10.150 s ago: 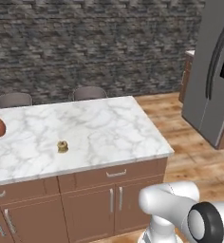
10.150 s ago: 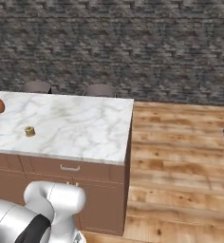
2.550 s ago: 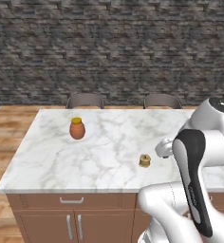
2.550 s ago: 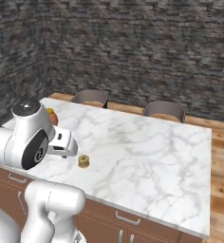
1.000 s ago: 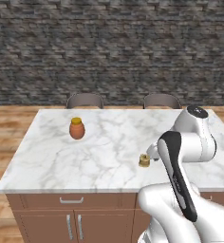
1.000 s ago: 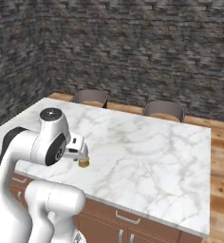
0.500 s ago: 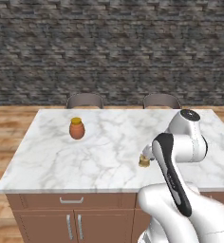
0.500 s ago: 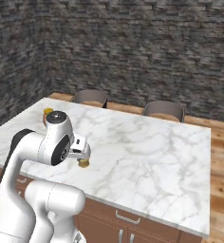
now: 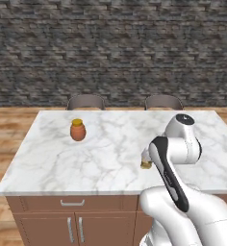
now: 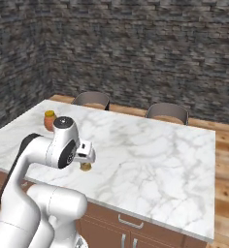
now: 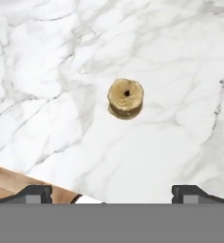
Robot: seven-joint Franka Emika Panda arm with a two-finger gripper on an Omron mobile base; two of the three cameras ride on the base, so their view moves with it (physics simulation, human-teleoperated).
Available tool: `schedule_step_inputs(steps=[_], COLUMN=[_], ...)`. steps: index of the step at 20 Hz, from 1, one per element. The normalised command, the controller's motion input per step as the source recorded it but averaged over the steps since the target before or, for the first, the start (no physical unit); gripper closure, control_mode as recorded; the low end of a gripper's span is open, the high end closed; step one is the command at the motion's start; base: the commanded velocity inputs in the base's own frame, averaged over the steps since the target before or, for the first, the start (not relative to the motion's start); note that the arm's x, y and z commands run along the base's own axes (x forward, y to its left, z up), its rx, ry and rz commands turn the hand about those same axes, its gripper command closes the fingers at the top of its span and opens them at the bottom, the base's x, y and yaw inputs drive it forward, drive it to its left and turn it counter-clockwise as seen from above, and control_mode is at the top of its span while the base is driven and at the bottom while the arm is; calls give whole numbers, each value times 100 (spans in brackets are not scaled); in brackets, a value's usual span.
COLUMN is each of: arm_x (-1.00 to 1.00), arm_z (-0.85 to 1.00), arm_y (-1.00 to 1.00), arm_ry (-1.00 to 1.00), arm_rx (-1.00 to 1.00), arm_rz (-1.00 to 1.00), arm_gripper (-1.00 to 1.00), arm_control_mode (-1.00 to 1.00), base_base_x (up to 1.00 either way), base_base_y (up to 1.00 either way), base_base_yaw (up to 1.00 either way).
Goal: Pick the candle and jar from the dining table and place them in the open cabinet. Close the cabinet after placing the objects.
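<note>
The candle [image 11: 126, 98] stands on the bench [image 9: 106, 163] near its front edge, half hidden behind the arm in the left base view. Above it, the gripper [image 11: 112, 192] is wide apart, holding nothing; its fingertips [image 11: 37, 192] are cut off.

Kitchen backdrop of dark stone and warm wood.
A rough grey stone wall [image 9: 110, 43] fills the upper frame; below it runs wooden plank floor [image 10: 225, 145], and two grey chair backs [image 9: 86, 102] stand against the table's far edge.

arm [image 9: 175, 144]: bent, hand pointing down | jaws: spread wide, empty
</note>
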Motion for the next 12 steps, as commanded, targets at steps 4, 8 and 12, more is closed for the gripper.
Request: schedule_step_inputs(steps=[4,8,12], arm_x=[23,29,28], arm_z=[-22,-16,-21], arm_y=[0,-3,0], arm_ry=[1,1,2], arm_rx=[0,0,0], arm_rz=[0,0,0], arm_gripper=[-100,-100,-100], arm_control_mode=[-100,-100,-100], base_base_x=[0,0,0], base_base_y=[0,0,0], base_base_yaw=[0,0,0])
